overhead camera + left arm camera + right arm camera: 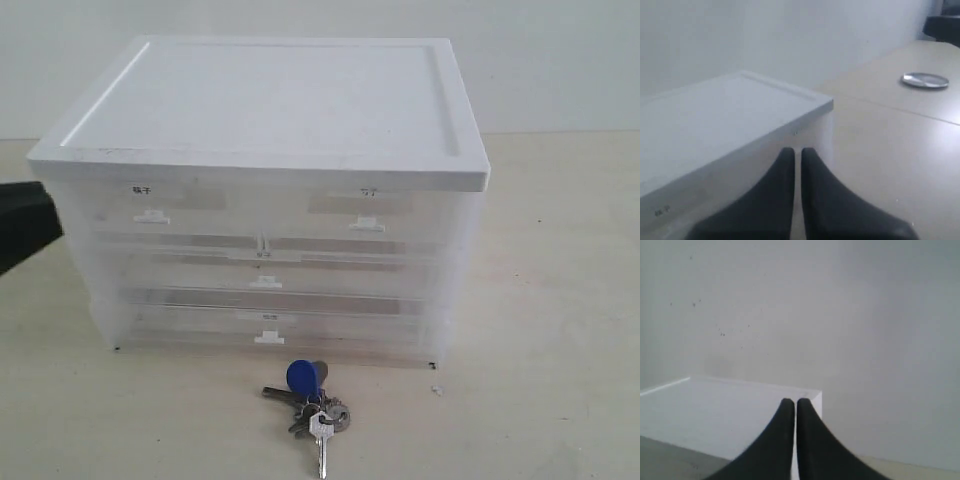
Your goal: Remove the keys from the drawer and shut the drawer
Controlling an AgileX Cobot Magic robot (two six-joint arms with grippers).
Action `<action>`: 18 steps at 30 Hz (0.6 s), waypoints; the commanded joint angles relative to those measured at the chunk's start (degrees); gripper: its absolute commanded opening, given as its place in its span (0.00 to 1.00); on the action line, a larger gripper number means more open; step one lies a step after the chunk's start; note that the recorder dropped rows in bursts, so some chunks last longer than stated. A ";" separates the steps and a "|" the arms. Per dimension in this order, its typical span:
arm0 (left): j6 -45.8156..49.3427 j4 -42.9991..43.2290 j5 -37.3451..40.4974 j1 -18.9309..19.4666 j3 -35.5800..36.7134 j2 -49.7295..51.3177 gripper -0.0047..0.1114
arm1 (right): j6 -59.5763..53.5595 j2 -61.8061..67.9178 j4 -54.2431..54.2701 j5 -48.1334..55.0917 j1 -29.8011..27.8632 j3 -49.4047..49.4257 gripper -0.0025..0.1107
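Note:
The keys (312,400) lie on the table just in front of the cabinet, blue fob toward it, a silver key pointing at the near edge. The drawer (170,212), top left with the bold black label and a white tab handle (151,216), sits flush with the cabinet front. My left gripper (797,150) is shut with nothing in it, hovering beside the cabinet's left side; in the exterior view only a dark part of that arm (25,225) shows. My right gripper (792,401) is shut and empty, held high on the near side of the cabinet, outside the exterior view.
The white-topped translucent cabinet (270,100) stands mid-table, with another half-width drawer (375,212) at top right and full-width drawers (265,275) below. A silver round dish (925,80) lies farther off on the table. A pale wall is behind.

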 commanded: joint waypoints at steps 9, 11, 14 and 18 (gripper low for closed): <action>-0.81 -0.09 -0.68 -0.03 2.71 -6.77 0.08 | 3.55 -14.34 1.39 13.57 0.20 1.69 0.02; -0.81 -0.09 -0.45 -0.03 2.89 -6.77 0.08 | 3.55 -14.34 1.39 13.89 0.20 1.69 0.02; -0.81 -0.09 -0.85 -0.03 2.92 -6.77 0.08 | 3.55 -14.34 1.39 14.00 0.20 1.69 0.02; -0.81 -0.09 -4.03 -0.03 3.06 -6.77 0.08 | 3.44 -14.34 1.39 13.99 0.20 1.69 0.02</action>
